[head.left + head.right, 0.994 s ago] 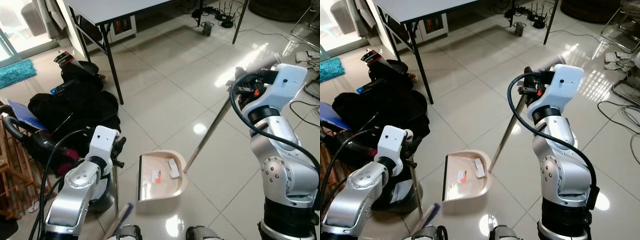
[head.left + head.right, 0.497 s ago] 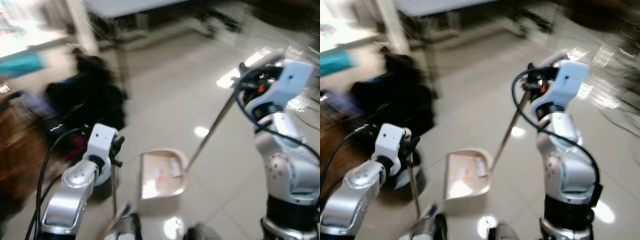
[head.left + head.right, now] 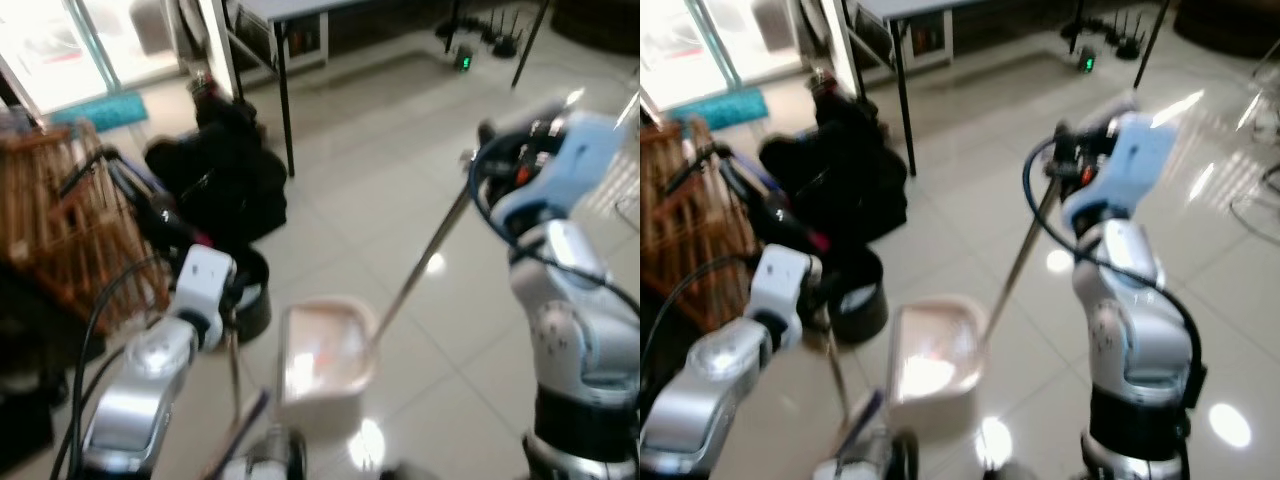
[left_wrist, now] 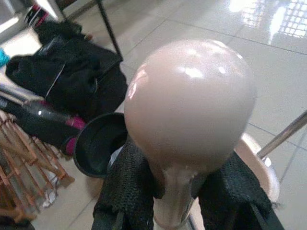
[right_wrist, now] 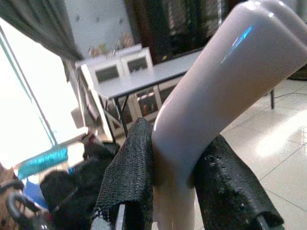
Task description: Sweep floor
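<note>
A beige dustpan (image 3: 325,350) rests on the tiled floor just in front of me. Its long metal handle (image 3: 420,260) slants up to my right gripper (image 5: 172,177), which is shut on the pale bent grip at the top. My left gripper (image 4: 177,191) is shut on the broom handle (image 4: 189,110) just under its round beige knob. The thin broom shaft (image 3: 232,365) runs down left of the dustpan to the blurred broom head (image 3: 245,430) at the bottom edge. What lies in the dustpan is too blurred to tell.
A black round bin (image 3: 250,300) stands by my left arm. A pile of black bags (image 3: 225,180) lies behind it, with a wooden rack (image 3: 70,220) at the left. A table leg (image 3: 285,110) stands beyond, and a teal mat (image 3: 100,105) lies by the window.
The whole view has swung left, bringing the rack and window into sight, with blur. Both grippers keep their hold, and the dustpan stays in front of me.
</note>
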`<state>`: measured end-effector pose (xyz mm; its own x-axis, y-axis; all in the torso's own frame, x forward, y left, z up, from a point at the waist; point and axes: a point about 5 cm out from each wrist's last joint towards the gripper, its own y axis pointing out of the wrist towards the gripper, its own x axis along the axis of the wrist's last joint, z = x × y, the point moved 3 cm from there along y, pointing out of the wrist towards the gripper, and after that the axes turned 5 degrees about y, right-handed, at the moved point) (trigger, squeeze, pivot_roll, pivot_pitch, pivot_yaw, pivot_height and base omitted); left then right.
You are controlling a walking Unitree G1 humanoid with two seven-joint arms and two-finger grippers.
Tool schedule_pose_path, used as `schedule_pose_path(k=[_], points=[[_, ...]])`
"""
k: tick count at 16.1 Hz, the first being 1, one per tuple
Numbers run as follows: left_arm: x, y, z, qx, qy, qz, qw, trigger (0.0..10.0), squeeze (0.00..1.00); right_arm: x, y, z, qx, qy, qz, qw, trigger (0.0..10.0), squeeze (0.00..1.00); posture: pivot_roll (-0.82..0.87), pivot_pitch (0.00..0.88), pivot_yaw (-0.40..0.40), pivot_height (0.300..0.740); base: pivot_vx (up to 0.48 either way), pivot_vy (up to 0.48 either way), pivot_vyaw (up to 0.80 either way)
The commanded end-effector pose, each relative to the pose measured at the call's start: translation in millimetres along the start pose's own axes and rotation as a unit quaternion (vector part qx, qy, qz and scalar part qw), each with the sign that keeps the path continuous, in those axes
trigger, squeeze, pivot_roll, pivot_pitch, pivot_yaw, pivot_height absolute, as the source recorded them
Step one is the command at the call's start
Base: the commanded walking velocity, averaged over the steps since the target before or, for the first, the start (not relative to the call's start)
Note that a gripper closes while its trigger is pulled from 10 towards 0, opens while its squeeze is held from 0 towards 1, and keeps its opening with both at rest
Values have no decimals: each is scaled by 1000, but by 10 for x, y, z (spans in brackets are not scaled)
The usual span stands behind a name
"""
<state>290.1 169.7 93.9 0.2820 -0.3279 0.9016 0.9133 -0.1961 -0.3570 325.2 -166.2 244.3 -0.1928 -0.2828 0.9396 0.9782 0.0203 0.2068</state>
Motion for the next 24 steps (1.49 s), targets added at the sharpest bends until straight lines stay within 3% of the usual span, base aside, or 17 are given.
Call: schedule_pose_path(k=[1,15,21,24], points=[[37,-9,51,8,15,0,1000,10000,0,161,-7,71,14,7,-31,999,10000,0,-115,70,36,740,0,0,0],[-20,-21,58,6,18,2,1000,10000,0,356,47,147,35,2,-36,999,10000,0,-118,75,30,740,0,0,0],[-56,-41,90,17,11,6,1000,10000,0,457,142,183,44,5,-45,998,10000,0,-99,82,16,740,249,0,67],[-113,-75,134,26,11,15,999,10000,0,645,206,247,56,12,-73,996,10000,0,-96,75,14,740,255,0,431]])
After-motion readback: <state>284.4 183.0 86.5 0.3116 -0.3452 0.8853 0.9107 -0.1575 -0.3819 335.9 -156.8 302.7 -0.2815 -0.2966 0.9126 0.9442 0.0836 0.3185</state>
